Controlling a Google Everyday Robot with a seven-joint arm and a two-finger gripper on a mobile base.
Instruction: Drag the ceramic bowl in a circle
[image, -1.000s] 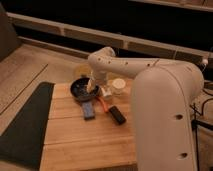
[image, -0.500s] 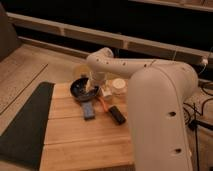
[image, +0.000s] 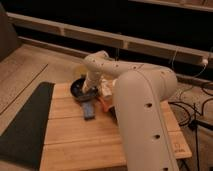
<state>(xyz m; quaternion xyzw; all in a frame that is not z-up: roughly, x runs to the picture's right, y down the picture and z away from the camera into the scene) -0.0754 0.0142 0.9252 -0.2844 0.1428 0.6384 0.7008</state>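
Hanging low over the far-left part of the wooden table (image: 75, 145), the gripper (image: 89, 93) sits at the near-right rim of the ceramic bowl (image: 76, 86). The bowl lies left & a bit back of the gripper. It's prob. touching the rim, tho the wrist hides the contact pt. Can't tell if the gripper is spread or pressed together. The bowl is round, so no long axis to mind. A blue item (image: 89, 111) lies just cam-side of the gripper, so imo the circle is tightest on that side.
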